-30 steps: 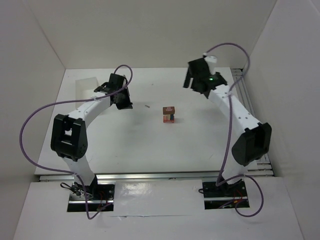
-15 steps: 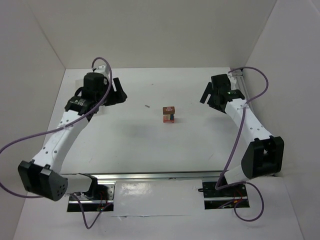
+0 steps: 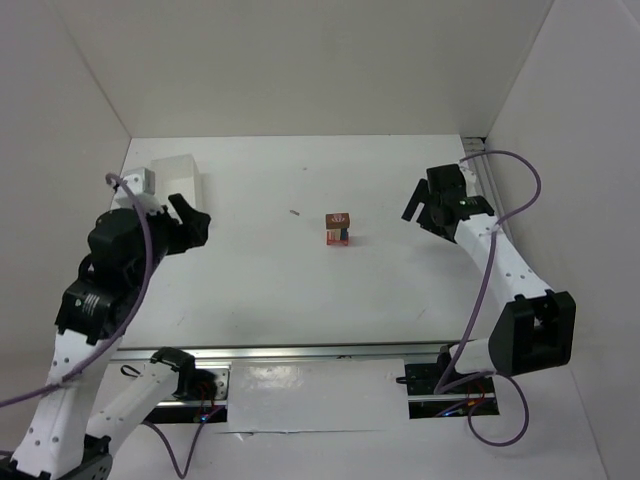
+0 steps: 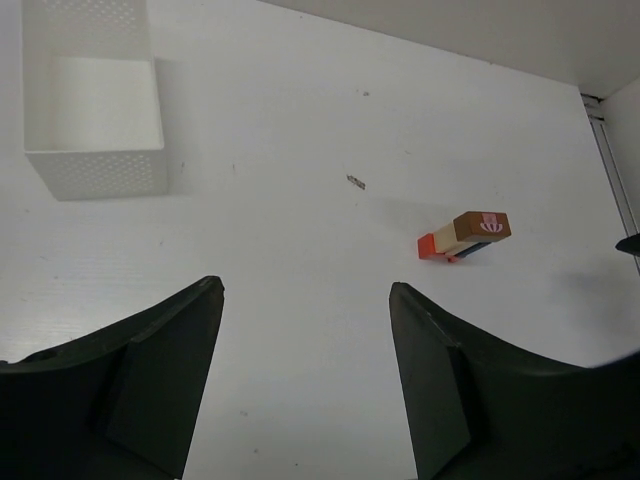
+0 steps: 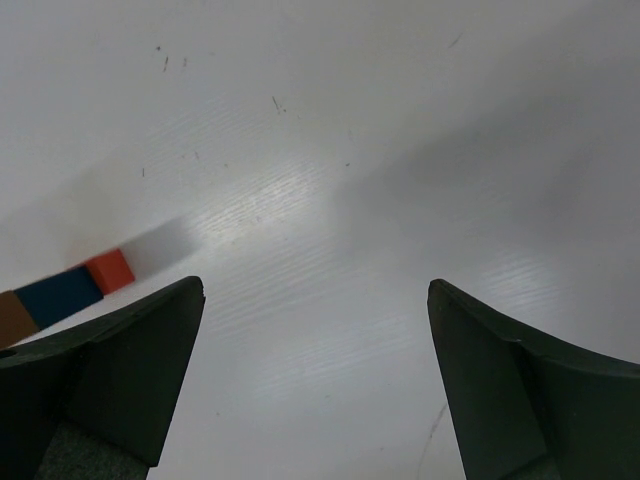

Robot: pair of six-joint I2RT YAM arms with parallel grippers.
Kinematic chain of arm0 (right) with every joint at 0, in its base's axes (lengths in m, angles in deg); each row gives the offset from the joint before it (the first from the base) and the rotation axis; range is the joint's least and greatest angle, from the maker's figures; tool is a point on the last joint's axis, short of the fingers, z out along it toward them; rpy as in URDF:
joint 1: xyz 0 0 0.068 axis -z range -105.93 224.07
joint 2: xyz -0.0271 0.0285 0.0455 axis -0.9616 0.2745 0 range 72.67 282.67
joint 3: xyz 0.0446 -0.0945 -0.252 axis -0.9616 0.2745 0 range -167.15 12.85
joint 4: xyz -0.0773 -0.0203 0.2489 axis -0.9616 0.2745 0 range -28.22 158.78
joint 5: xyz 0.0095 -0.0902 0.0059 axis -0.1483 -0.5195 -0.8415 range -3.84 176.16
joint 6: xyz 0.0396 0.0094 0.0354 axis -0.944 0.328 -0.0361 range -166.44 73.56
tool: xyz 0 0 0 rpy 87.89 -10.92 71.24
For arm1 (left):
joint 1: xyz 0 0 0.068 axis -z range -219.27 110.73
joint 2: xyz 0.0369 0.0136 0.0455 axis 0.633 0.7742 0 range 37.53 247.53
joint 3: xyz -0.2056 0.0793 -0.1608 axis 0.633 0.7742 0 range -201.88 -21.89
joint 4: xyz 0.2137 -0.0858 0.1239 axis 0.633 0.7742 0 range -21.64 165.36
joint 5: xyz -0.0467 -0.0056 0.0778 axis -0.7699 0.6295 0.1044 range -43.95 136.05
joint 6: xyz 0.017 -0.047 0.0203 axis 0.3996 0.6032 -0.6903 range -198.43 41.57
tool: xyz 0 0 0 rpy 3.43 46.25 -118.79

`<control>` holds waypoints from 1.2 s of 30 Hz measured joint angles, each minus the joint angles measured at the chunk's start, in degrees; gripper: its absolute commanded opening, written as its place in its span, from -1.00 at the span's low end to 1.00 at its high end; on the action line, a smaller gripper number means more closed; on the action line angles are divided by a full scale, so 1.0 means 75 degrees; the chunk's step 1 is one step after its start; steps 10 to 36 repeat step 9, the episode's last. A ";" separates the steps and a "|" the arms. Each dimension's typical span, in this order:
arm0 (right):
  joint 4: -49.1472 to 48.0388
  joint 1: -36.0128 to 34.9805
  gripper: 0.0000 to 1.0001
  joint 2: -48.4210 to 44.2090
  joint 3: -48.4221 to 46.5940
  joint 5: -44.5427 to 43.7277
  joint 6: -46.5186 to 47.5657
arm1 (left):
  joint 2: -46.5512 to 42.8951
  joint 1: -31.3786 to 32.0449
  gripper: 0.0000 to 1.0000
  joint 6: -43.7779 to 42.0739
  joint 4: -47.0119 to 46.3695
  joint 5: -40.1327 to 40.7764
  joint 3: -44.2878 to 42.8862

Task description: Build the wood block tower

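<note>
The wood block tower [image 3: 338,229] stands stacked on the bench [image 3: 280,290], well apart from the left fingers [image 4: 150,380] and right fingers [image 5: 110,380], both spread and empty, so the build looks done and the next move calls only for keeping clear.

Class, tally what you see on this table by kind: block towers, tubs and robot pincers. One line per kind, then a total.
wood block tower: 1
white tub: 1
pincers: 2, the left pincer and the right pincer, both open and empty
Total: 4
</note>
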 measured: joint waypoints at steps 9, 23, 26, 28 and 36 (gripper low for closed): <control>-0.0134 0.0000 1.00 -0.0895 0.0493 0.0143 0.0166 | -0.1212 0.0003 0.60 0.0029 0.0484 0.0481 0.0160; -0.0134 0.0000 1.00 -0.0895 0.0493 0.0143 0.0166 | -0.1212 0.0003 0.60 0.0029 0.0484 0.0481 0.0160; -0.0134 0.0000 1.00 -0.0895 0.0493 0.0143 0.0166 | -0.1212 0.0003 0.60 0.0029 0.0484 0.0481 0.0160; -0.0134 0.0000 1.00 -0.0895 0.0493 0.0143 0.0166 | -0.1212 0.0003 0.60 0.0029 0.0484 0.0481 0.0160; -0.0134 0.0000 1.00 -0.0895 0.0493 0.0143 0.0166 | -0.1212 0.0003 0.60 0.0029 0.0484 0.0481 0.0160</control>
